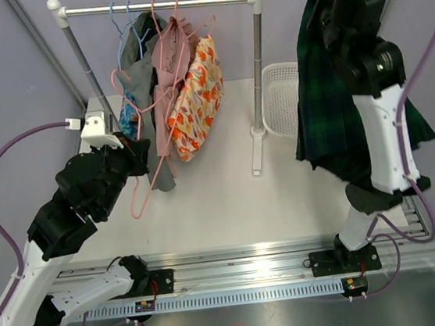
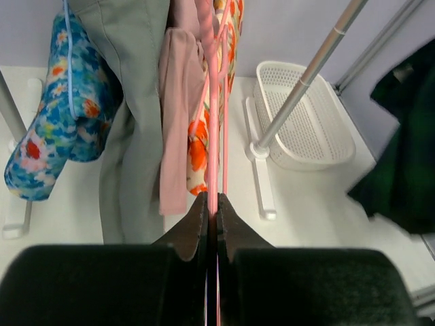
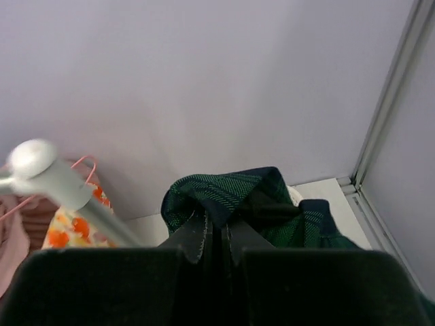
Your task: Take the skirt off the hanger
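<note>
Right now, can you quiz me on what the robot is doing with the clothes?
1. True or false: the right pincer is shut on the green skirt.
2. What does the left pincer grip? A) the pink hanger B) a shoe C) a cup
3. What colour is the basket on the table?
Key: 1 true; 2 A; 3 white.

Matt cloth skirt [image 1: 324, 119], shiny metal rail [image 1: 160, 6], plastic basket [image 1: 281, 101], smooth pink hanger [image 2: 213, 156]
</note>
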Controlling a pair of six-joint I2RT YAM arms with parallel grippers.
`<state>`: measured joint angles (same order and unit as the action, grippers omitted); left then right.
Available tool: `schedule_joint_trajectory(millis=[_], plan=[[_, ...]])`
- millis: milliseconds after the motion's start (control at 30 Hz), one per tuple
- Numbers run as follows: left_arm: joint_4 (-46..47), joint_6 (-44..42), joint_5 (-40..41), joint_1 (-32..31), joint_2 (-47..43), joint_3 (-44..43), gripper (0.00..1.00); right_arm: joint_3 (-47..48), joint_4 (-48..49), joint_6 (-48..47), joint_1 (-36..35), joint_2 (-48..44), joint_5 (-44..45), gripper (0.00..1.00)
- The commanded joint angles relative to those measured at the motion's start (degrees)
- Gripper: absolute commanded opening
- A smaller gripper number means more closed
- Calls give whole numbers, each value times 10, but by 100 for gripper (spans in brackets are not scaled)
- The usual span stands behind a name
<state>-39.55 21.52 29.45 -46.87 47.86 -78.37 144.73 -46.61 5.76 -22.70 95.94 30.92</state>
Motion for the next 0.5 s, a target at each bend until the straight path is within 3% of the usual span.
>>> schedule_joint_trajectory(millis=[0,200,467], plan=[[-27,14,-19,-7,-5,-45,0,114,28,-15,58,74,-115,0],[-40,12,-58,-15,34,-86,0,108,150,56,150,113,-188,0],[14,-13,-63,-43,130,-143,0,102,211,93,169,203,-283,0]])
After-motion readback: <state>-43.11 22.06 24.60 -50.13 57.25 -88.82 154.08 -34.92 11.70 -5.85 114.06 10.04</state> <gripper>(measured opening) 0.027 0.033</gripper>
